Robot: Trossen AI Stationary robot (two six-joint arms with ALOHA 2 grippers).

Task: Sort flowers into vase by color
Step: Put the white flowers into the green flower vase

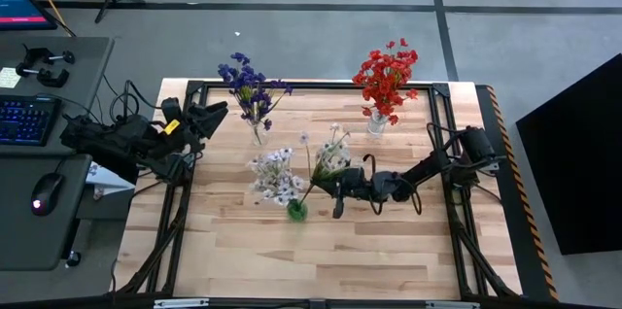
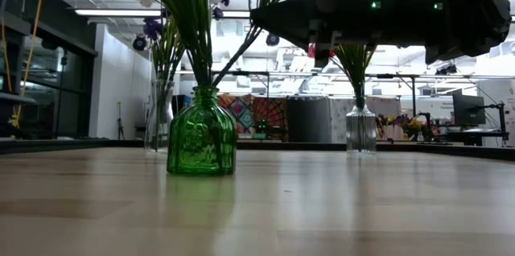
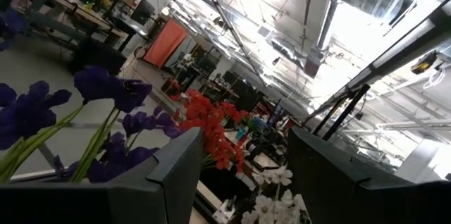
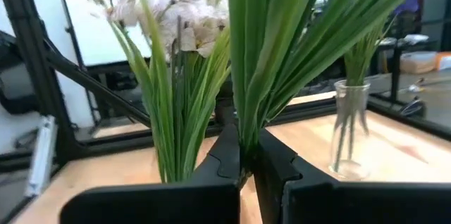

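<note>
Green vase [image 1: 296, 211] holds white flowers [image 1: 275, 175]. Clear vases hold purple flowers [image 1: 251, 85] and red flowers [image 1: 386, 78]. Right gripper [image 1: 337, 187] fingers pinch a white flower stem [image 4: 243, 122] above the green vase. Left gripper [image 1: 209, 118] fingers spread, empty.

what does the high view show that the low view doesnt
Only the high view: the blooms by colour, purple flowers far left, red flowers far right, and the idle left gripper with jaws open at the table's left edge.

Only the low view: the green vase's embossed glass body and the room behind.

Both: the three vases, the white flowers in the green vase, the right gripper, and the wooden table.
</note>
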